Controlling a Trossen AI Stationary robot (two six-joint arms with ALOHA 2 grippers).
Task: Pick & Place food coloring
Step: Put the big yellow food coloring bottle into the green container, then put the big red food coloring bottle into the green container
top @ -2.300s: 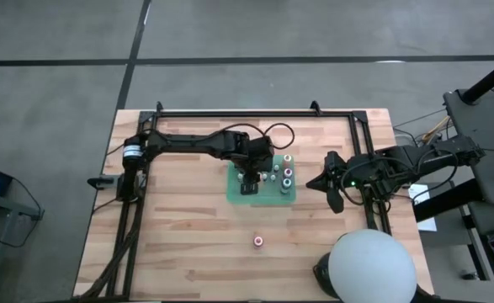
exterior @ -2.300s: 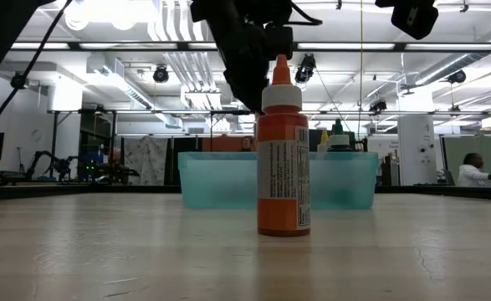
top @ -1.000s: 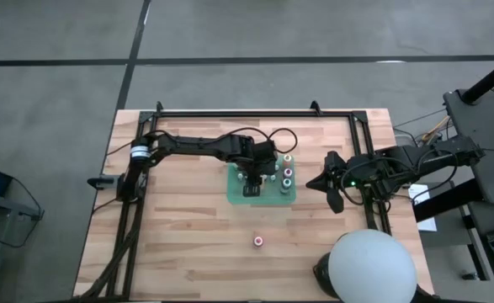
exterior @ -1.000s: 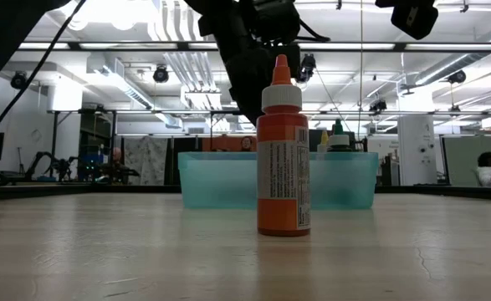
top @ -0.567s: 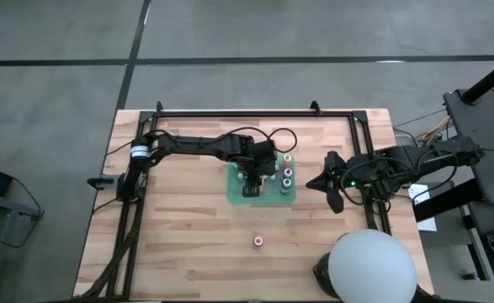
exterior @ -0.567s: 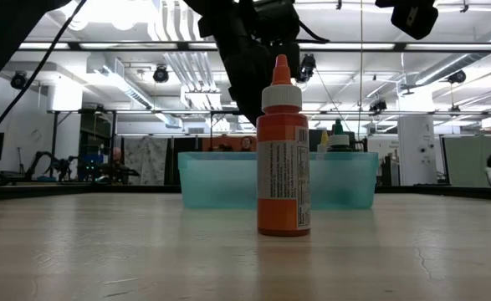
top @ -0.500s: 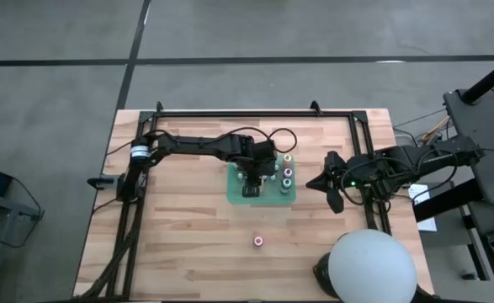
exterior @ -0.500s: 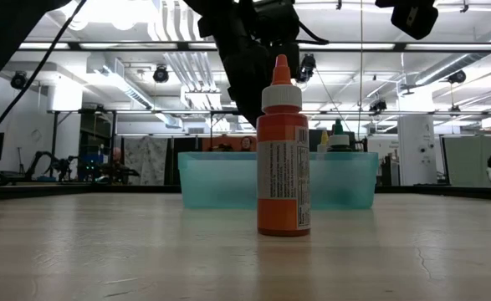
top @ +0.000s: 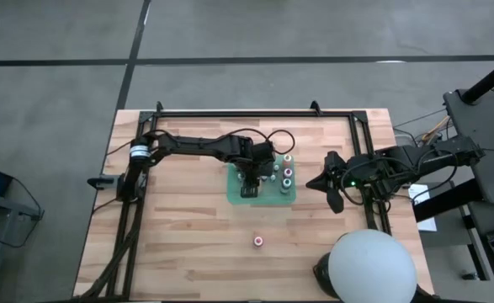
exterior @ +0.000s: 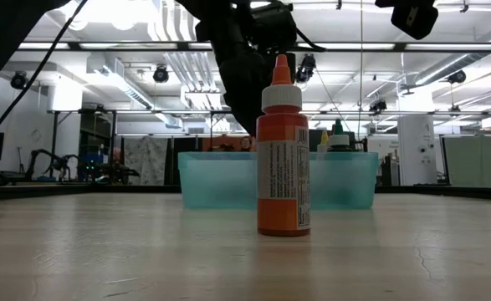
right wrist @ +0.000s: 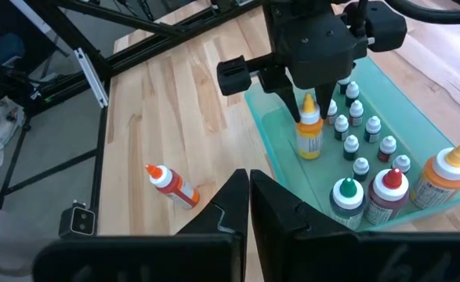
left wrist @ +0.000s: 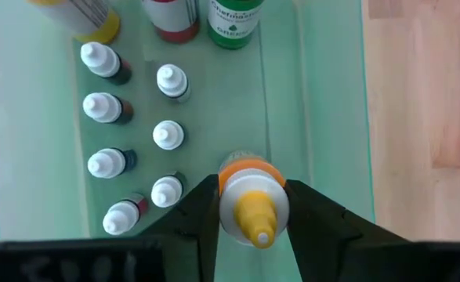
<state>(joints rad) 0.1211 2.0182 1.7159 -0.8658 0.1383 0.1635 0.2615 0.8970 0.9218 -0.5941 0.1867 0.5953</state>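
A yellow food coloring bottle [left wrist: 251, 207] with a white cap stands in the pale green tray [top: 237, 194], and my left gripper [left wrist: 251, 196] is shut on it from above. Several tiny white-capped bottles [left wrist: 132, 160] stand beside it on the tray floor. Three bigger bottles, green [right wrist: 345, 196], red [right wrist: 386, 192] and yellow-orange [right wrist: 445, 176], stand at one end of the tray. An orange bottle [exterior: 283, 150] stands upright alone on the wood [top: 257, 241]. My right gripper [top: 311, 183] hovers shut near the table's right edge. My left gripper pinches the yellow bottle's white cap [left wrist: 223, 205] between its two fingers, one on each side. The fingers [right wrist: 298, 100] come from above, pointing steeply down. The bottle stands upright, its base [right wrist: 309, 153] on the tray floor.
A dark metal frame [top: 230, 112] runs along the table's far, left and right edges. A white round thing [top: 371, 268] sits at the near right corner. Bare wood lies near and left of the tray.
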